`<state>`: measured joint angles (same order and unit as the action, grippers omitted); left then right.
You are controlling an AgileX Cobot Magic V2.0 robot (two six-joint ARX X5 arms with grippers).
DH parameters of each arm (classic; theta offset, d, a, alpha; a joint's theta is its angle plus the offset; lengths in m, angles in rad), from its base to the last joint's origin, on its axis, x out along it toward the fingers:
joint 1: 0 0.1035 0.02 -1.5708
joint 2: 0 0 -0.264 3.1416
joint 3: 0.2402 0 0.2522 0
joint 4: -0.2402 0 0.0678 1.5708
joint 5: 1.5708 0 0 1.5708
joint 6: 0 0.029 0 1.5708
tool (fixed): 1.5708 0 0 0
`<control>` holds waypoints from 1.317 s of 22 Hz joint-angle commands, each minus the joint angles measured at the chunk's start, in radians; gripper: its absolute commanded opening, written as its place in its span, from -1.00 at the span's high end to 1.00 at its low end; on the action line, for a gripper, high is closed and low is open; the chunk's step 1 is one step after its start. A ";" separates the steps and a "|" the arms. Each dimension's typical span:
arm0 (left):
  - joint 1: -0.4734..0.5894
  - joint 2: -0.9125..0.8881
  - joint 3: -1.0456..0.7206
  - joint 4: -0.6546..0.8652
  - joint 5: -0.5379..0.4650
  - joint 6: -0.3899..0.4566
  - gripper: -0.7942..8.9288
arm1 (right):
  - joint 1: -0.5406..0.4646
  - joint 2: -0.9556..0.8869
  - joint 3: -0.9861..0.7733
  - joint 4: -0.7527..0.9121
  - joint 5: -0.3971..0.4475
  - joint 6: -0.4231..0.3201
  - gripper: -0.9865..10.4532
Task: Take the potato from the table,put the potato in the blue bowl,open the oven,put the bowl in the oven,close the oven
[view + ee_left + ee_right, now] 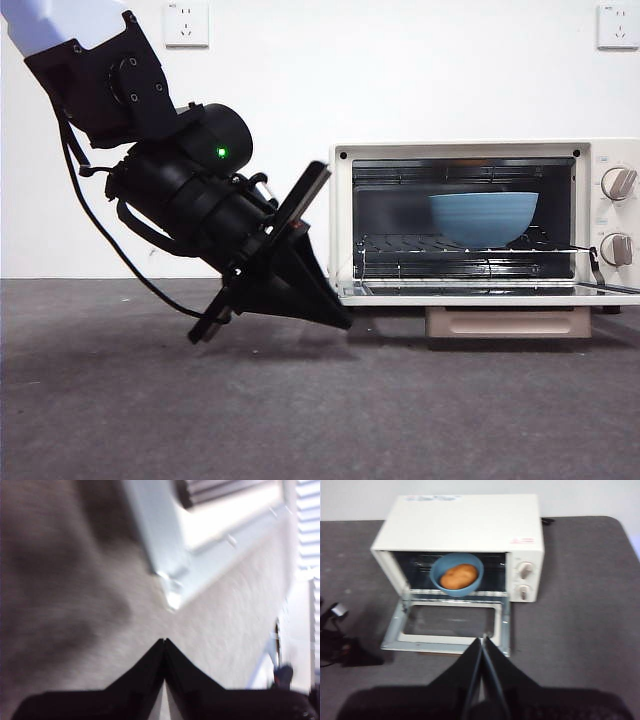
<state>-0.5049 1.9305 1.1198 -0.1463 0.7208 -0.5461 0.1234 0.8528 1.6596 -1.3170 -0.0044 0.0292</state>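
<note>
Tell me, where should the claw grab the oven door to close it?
Probably by its front edge, from underneath. The oven door lies flat open with the bar handle hanging under its outer edge. The left claw, shut and low by the door's corner, could likely slide under and lift. The blue bowl with the potato already sits inside the oven.

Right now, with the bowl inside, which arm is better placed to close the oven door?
Left. Its hand is low beside the open door's corner; the right hand hangs high above the door's front edge.
</note>
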 commanded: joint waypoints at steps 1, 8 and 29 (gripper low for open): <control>0.011 0.003 -0.006 0.024 -0.024 -0.114 0.85 | 0.002 -0.039 -0.026 0.039 -0.055 0.009 0.85; 0.031 0.013 -0.006 0.067 -0.060 -0.213 0.85 | 0.002 -0.103 -0.026 0.053 -0.100 0.045 0.85; 0.023 0.061 -0.005 0.196 0.024 -0.332 0.85 | 0.002 -0.118 -0.026 0.032 -0.100 0.051 0.85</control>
<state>-0.4736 1.9781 1.1202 0.0322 0.7284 -0.8661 0.1234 0.7364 1.6360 -1.2884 -0.1043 0.0689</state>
